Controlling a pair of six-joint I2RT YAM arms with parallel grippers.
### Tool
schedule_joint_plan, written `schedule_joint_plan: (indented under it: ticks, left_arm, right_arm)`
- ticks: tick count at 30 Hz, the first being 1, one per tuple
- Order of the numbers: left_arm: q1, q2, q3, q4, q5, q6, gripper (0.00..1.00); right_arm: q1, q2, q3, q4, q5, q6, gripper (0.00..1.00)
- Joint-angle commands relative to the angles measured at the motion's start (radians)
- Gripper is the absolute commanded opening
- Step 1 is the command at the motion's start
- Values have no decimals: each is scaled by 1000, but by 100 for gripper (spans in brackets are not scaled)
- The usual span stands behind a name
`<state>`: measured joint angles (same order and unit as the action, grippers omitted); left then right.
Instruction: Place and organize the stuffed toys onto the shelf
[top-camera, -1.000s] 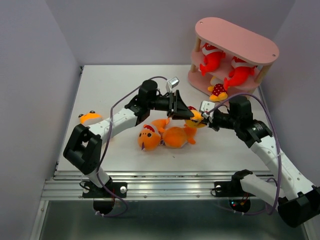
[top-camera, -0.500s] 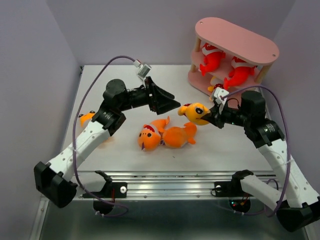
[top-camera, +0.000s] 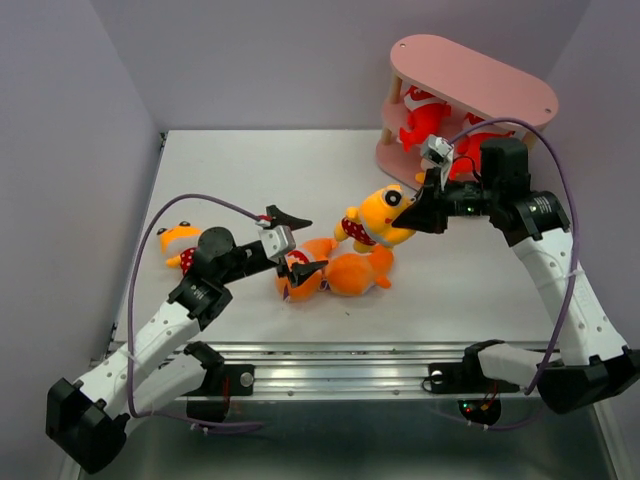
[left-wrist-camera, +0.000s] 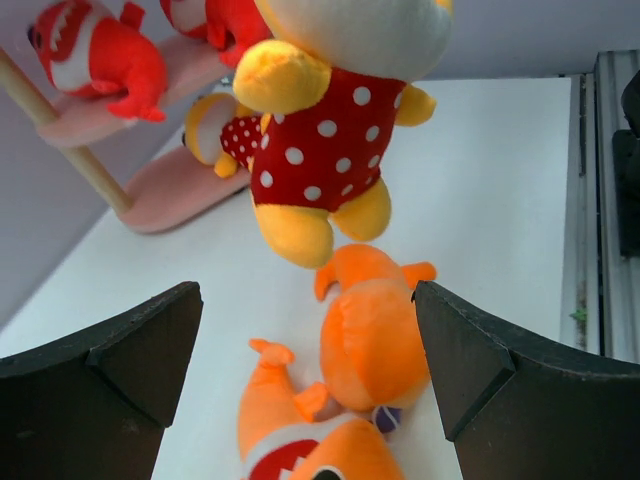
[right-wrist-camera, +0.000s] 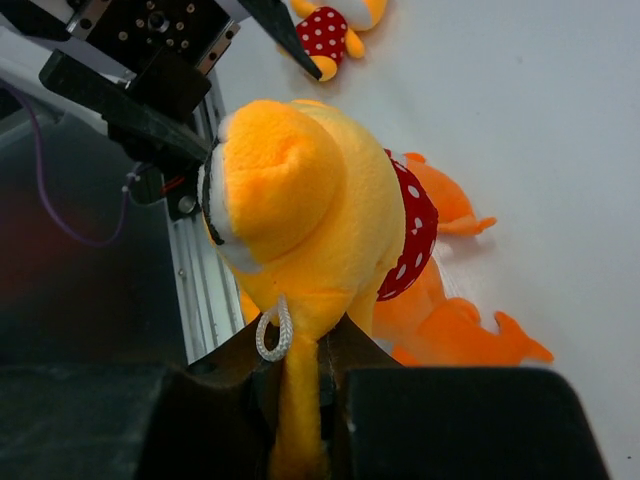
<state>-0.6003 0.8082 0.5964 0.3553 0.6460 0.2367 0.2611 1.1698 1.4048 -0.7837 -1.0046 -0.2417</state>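
Yellow-orange toy (right-wrist-camera: 300, 220) pinched between right fingers (right-wrist-camera: 460, 425) — left fingers (left-wrist-camera: 100, 380) spread nearby.

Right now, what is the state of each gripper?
Left gripper: open, holding nothing.
Right gripper: closed on the yellow toy.

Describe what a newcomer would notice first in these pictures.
A yellow toy in a red dotted shirt hangs mid-air at centre, pinched by the right end effector. Below it two orange sharks lie on the table, and at the far right the pink shelf holds red sharks.
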Motion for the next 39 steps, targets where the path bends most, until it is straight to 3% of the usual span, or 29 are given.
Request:
schedule_joint_plan:
  ticks: [1,8,14,22,33,39]
  left_arm:
    - [0,15,29,132,75,216,99]
    - [-3,147,82,234,241,115,99]
    - [-23,184,63,361,257,6,98]
    - [-30,201,-50,790,313,-351,97]
    - [-32,226,-136,1008,297,-533,95]
    - [-38,258,-138,1128,299,-648,75]
  right_arm:
    - [-6,-4,91,-147,-108,-94,1]
    - [-6,-21,74,-203,-166,-149,1]
    - [-6,-19,65,-180,-256,-133,1]
    - [-6,-15,52,-108,-353,-105,1]
    - [-6,-15,65,-62,-436,-80,1]
    - [-6,-21,49,-49,-439,-79,1]
